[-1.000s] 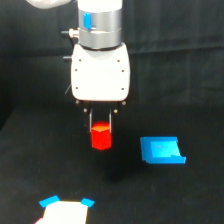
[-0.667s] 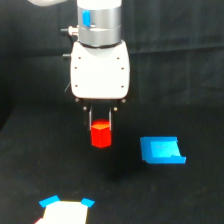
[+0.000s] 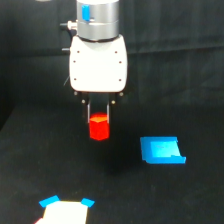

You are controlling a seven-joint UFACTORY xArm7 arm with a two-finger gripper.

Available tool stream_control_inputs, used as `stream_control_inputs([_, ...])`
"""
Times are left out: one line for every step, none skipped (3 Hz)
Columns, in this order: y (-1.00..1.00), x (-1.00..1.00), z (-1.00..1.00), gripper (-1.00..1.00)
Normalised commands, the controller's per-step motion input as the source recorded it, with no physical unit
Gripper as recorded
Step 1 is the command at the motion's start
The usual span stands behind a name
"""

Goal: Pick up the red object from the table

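Note:
The red object point(image 3: 99, 128), a small bright red block with an orange-tinted top, hangs between the thin dark fingers of my gripper point(image 3: 99, 121), which is shut on it. The white gripper body sits directly above it under the silver wrist. The block appears lifted off the black table point(image 3: 60, 170), with dark surface visible beneath it. Its upper sides are partly covered by the fingers.
A flat blue tray-like piece point(image 3: 161, 150) lies on the table toward the exterior view's right of the block. At the bottom edge, left of centre, stands a white piece with blue corners point(image 3: 66, 210).
The gripper has risen with the red object held between its fingers; the block sits higher above the table than one second ago. The blue piece has not moved.

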Motion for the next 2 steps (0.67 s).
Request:
stream_control_inputs([-0.51,-0.16,0.09,-1.00])
stream_control_inputs([-0.11,0.01,-0.08,-1.00])
